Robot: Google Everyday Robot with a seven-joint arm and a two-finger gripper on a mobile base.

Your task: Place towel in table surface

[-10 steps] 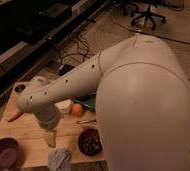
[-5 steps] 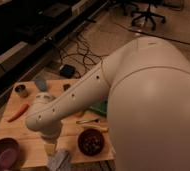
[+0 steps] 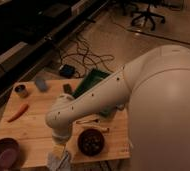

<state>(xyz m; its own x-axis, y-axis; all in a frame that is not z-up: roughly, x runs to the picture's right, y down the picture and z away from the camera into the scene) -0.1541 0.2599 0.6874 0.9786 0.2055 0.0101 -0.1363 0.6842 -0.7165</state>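
Towel, pale and crumpled, is at the front edge of the wooden surface, between the purple bowl and the dark bowl. The gripper is just above it, under the bent white arm, and does not touch the cloth. Whether the gripper's fingers are clamped together or apart, I cannot tell. A carrot lies at the left side. A can stands at the far left corner, and a green tray is at the far edge.
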